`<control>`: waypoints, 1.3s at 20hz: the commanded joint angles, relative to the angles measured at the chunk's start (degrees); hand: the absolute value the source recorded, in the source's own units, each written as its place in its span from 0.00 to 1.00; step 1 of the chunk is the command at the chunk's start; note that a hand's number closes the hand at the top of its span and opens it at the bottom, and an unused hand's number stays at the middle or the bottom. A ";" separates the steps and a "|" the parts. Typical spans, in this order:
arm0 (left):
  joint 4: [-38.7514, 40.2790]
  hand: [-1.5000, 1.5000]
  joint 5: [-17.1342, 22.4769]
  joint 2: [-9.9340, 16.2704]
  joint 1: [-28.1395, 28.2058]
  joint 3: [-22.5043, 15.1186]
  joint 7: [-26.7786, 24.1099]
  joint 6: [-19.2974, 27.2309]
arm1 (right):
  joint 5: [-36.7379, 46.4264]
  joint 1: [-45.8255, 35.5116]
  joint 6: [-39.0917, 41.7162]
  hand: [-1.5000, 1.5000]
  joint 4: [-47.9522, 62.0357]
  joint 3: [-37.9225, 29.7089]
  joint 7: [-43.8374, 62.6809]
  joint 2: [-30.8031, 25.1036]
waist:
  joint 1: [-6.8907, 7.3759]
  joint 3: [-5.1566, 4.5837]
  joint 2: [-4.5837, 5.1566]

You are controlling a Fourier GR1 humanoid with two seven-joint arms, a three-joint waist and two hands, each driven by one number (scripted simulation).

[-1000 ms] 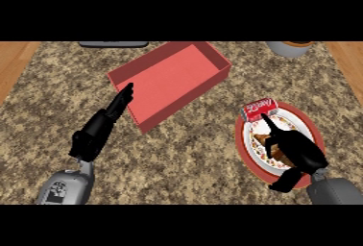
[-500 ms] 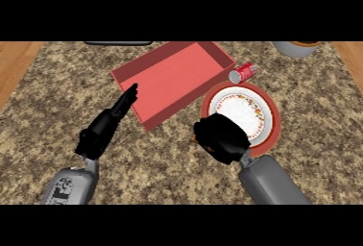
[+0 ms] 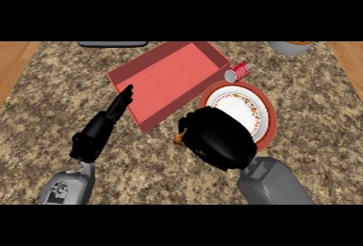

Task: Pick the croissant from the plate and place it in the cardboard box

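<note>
Right hand (image 3: 218, 139) is curled over the croissant (image 3: 181, 139), of which only a small brown and orange edge shows at the hand's left side; the rest is hidden under the black fingers. Hand and croissant sit over the counter (image 3: 297, 129), just left of the plate (image 3: 264, 139) and overlapping its left rim. The plate is round, red-rimmed with a white patterned centre, and nothing lies on its visible surface. A red can (image 3: 238, 72) lies tilted just beyond the plate's far edge, close to the corner of the cardboard box (image 3: 166, 79). The box, reddish and shallow, is set at an angle up and left of the right hand. Left hand (image 3: 106, 122) lies with fingers straight, holding nothing, its fingertips at the box's near-left wall. A grey bowl (image 3: 289, 47) stands at the far right.
</note>
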 commanded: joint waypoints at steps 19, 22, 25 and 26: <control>2.32 0.50 -1.98 -1.55 0.30 -0.85 -3.22 -0.05 | -18.40 -20.38 9.31 1.00 -6.27 -16.19 22.99 3.85 | 0.62 0.00 0.27; -1.73 0.50 0.40 0.58 -0.22 1.44 1.23 -2.16 | -18.89 -22.25 3.85 1.00 0.54 -15.30 21.19 3.85 | 0.79 0.02 0.24; 1.17 0.50 -2.24 -2.90 -4.39 -0.58 3.07 1.12 | -20.25 -26.23 4.20 1.00 6.28 -18.92 20.08 3.85 | 0.57 0.02 0.32; 1.84 0.50 -2.30 -1.92 -1.32 -0.23 -0.92 0.52 | -23.03 -30.88 2.25 1.00 7.89 -15.68 24.35 3.85 | 0.87 0.00 0.28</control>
